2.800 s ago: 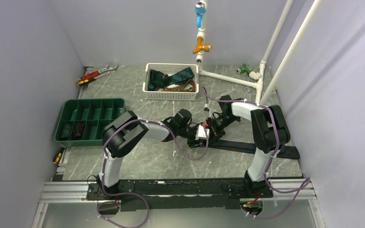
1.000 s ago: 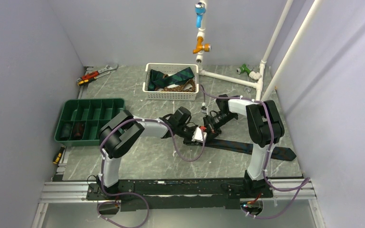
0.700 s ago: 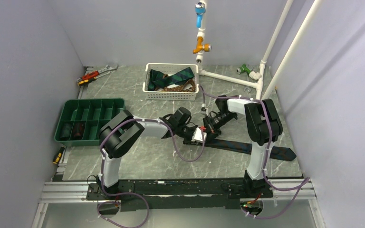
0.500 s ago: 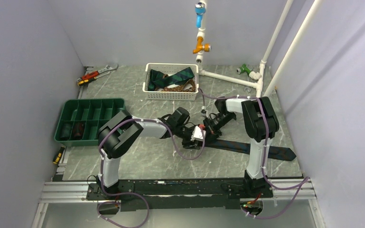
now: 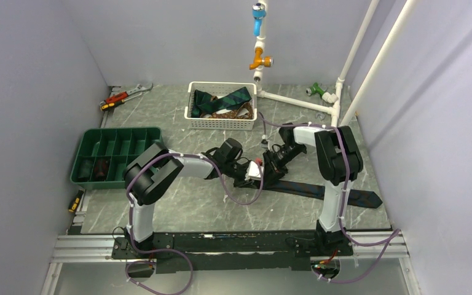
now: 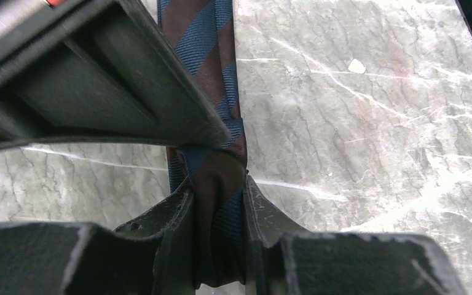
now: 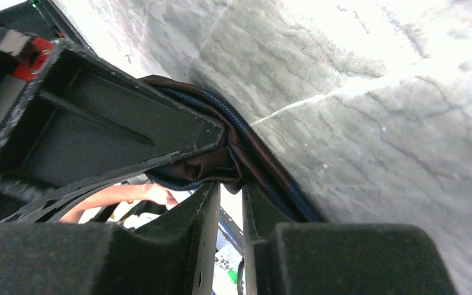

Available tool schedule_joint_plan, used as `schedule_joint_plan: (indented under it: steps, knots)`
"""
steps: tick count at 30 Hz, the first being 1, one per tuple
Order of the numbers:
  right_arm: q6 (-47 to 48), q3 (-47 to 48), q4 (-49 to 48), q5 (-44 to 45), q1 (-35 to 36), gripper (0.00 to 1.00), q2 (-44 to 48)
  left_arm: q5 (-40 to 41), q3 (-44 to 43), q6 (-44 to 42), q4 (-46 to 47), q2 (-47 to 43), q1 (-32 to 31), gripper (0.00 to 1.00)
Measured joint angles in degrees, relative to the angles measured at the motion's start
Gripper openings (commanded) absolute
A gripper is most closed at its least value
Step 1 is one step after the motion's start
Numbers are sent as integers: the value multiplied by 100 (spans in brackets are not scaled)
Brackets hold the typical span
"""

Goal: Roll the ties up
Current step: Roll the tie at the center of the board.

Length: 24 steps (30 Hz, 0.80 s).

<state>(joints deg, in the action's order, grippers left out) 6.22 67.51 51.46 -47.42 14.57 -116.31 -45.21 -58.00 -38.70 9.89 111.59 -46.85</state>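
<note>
Left pincer here, down low over the grey marbled table, and I've got fabric: my two fingers are nearly together, nipping a bunched fold of the tie, brown with blue diagonal stripes. From my left wrist view the tie runs away from my fingertips and passes under one finger of my right pincer, which sits nose to nose with the left, right up against it. On the right wrist view the same fold shows as a dark brown and blue curl wrapped at the tips of both pincers. My right fingers stand a narrow slit apart with light showing through the gap, and the cloth sits just at their tips; whether they pinch it, I cannot tell. From above, the rest of the tie lies flat on the table, stretching off to the right, its wider end near the right edge. At the back, more ties lie heaped in the white basket.
</note>
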Motion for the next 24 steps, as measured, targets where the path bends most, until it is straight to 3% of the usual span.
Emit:
schedule_joint_plan:
  steps: [1,3,10,12,19,24]
  knots:
    - [0,-2,-15,37,-17,0,76,0,0,48,7,0,2,17]
    - [13,-2,-85,63,-48,0,238,0,2,136,22,0,13,20]
    - [2,35,-177,162,-37,0,306,-87,120,490,208,-2,103,69]
    - [28,103,-177,254,7,0,229,-190,195,551,306,-17,146,76]
    - [63,186,-214,483,199,0,101,-446,1231,667,977,-522,651,74]
    - [68,199,-199,527,229,0,98,-339,1370,638,1217,-575,743,75]
